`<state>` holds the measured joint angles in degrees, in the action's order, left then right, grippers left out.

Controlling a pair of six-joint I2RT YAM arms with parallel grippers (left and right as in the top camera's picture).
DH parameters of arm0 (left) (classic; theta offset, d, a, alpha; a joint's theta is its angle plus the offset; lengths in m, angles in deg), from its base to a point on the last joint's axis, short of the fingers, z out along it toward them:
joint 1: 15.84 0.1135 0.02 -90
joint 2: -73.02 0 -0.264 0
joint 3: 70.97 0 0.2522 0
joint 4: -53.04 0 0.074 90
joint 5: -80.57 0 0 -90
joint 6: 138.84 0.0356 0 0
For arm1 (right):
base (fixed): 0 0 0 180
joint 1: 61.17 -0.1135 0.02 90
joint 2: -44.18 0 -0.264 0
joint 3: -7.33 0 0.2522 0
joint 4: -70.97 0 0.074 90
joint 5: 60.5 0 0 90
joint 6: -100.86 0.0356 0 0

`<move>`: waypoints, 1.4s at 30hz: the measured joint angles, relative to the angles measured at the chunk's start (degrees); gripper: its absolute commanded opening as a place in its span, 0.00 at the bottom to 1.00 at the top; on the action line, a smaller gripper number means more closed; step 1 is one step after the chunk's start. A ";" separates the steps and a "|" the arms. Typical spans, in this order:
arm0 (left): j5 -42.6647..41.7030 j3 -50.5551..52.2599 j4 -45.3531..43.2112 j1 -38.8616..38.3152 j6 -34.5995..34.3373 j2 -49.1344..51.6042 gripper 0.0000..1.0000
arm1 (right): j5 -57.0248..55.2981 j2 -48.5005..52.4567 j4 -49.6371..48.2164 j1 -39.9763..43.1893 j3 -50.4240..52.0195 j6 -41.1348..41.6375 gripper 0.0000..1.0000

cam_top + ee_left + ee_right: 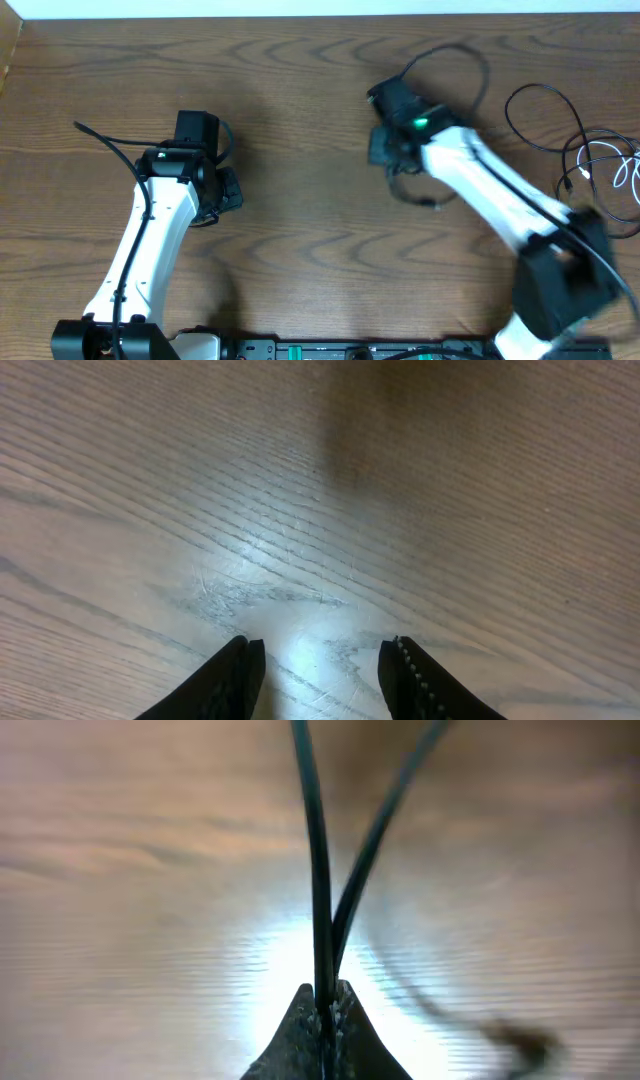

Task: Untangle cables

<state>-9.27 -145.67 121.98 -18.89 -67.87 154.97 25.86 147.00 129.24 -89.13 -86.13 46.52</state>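
Observation:
My right gripper (325, 988) is shut on a thin black cable (318, 870); two strands of it run up and away from the jaws over the wood. In the overhead view this gripper (384, 148) is right of the table's middle, and the held cable (450, 48) arcs behind it, with a tail (420, 198) lying just in front. More black cable loops (545, 95) and a short white cable (622, 175) lie together at the far right. My left gripper (322, 645) is open and empty, low over bare wood, at the left in the overhead view (228, 190).
The wooden table (300, 90) fills the view, with its far edge at the top. A thick black arm cable (105, 140) sticks out to the left of the left arm. The right arm's base (560, 280) stands at the lower right.

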 measured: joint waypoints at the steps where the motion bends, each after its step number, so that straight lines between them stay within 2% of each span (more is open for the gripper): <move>1: 0.00 0.00 0.07 0.00 0.00 0.00 0.43 | 0.02 -3.93 0.02 1.49 -0.28 -1.73 0.01; 6: 0.00 0.00 0.04 0.00 0.00 0.00 0.43 | 0.35 -13.31 0.37 7.30 -0.50 -6.10 0.01; 11: 0.00 0.00 0.07 0.00 0.00 0.00 0.43 | 0.37 -17.79 -1.11 15.13 -0.50 -12.00 0.01; 19: 0.00 0.00 0.11 0.00 0.00 0.00 0.43 | -2.23 -20.76 -4.90 31.93 -0.50 -18.18 0.01; 26: 0.02 0.00 0.22 0.00 0.00 0.00 0.43 | -2.93 -21.05 -16.50 49.51 -0.59 -19.98 0.01; 31: 0.02 0.00 0.39 0.00 0.00 0.00 0.43 | -2.58 -20.57 -13.49 59.80 -0.61 -18.88 0.01; 40: 0.02 0.00 0.59 0.00 0.00 0.00 0.43 | 0.83 -12.00 -7.58 62.66 -0.90 -20.79 0.01; 42: 0.02 0.00 0.59 0.00 0.00 0.00 0.43 | 1.55 -11.80 -7.43 62.66 -0.90 -21.20 0.07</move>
<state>-9.25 -145.67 122.57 -18.89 -67.87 154.97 27.41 135.20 121.81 -26.47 -87.03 25.32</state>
